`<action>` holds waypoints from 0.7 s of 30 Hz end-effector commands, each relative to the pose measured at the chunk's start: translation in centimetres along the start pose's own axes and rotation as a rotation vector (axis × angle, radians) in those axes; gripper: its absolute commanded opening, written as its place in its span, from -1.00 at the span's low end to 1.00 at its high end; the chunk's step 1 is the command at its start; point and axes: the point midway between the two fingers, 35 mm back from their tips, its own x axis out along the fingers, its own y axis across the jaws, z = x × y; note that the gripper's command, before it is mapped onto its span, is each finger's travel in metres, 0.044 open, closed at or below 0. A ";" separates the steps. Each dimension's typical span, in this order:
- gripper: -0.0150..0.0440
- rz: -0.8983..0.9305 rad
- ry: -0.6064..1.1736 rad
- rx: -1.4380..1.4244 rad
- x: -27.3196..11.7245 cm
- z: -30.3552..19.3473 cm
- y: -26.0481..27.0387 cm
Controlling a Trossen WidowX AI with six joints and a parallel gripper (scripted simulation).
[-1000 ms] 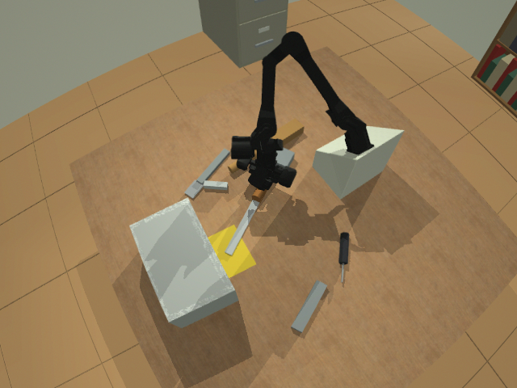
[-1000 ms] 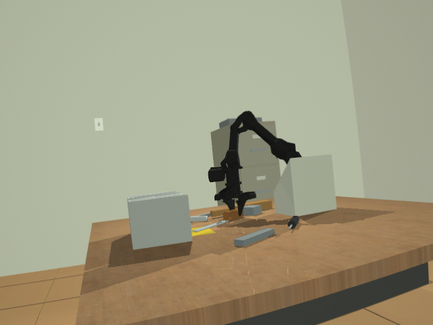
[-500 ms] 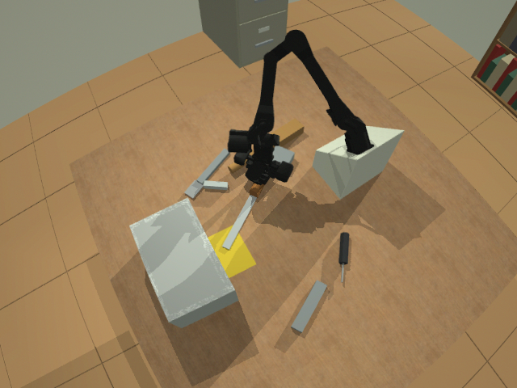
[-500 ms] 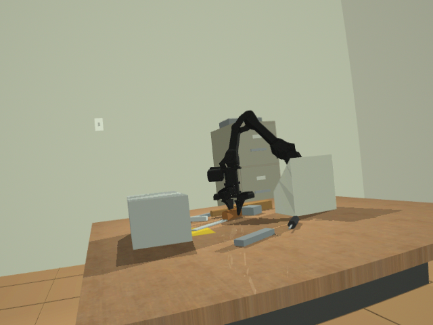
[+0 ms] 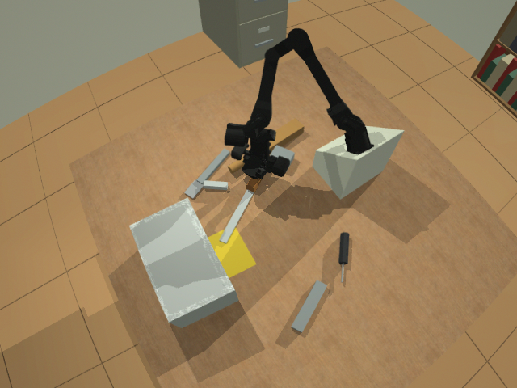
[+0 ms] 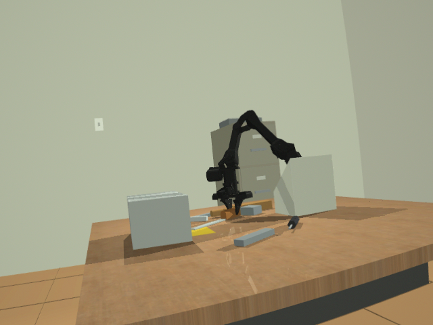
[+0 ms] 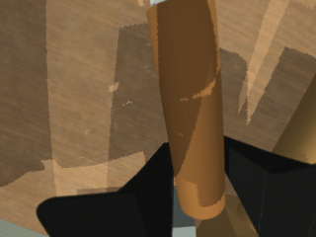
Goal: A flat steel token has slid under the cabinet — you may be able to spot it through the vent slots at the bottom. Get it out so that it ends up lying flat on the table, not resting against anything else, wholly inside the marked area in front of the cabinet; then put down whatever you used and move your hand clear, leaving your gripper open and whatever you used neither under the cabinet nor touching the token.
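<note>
My gripper (image 5: 255, 177) (image 6: 233, 210) (image 7: 193, 144) points down and is shut on the orange-brown handle (image 5: 253, 184) (image 6: 227, 214) (image 7: 190, 89) of a long tool. Its flat pale blade (image 5: 237, 215) (image 6: 210, 224) reaches toward the cabinet, with its tip over the back part of the yellow marked area (image 5: 240, 260) (image 6: 203, 231). Whether the blade touches the table is hard to tell. The grey cabinet (image 5: 183, 259) (image 6: 160, 223) stands beside the yellow area. The vent slots and the token are hidden in these views.
A grey bar (image 5: 308, 306) (image 6: 254, 237) and black screwdriver (image 5: 343, 248) (image 6: 293, 222) lie to the right. A grey stick (image 5: 214, 166), short pale bar (image 5: 216, 185), wooden bar (image 5: 288, 133) and grey block (image 5: 284, 153) lie around my gripper. A pale angular body (image 5: 367, 170) (image 6: 314, 185) surrounds the arm's base.
</note>
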 end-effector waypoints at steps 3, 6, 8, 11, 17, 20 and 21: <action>-0.49 -0.008 0.000 0.003 -0.1 -0.7 -1.1; -0.49 -0.008 0.000 0.003 -0.1 -1.0 -1.5; -0.49 -0.008 0.000 0.003 -0.1 -1.2 -1.8; -0.49 -0.009 0.000 0.003 -0.2 -1.4 -2.2; -0.49 -0.009 0.000 0.003 -0.2 -2.0 -3.0; -0.49 -0.009 0.000 0.003 -0.2 -2.2 -3.4; -0.49 -0.009 0.000 0.003 -0.2 -2.3 -3.5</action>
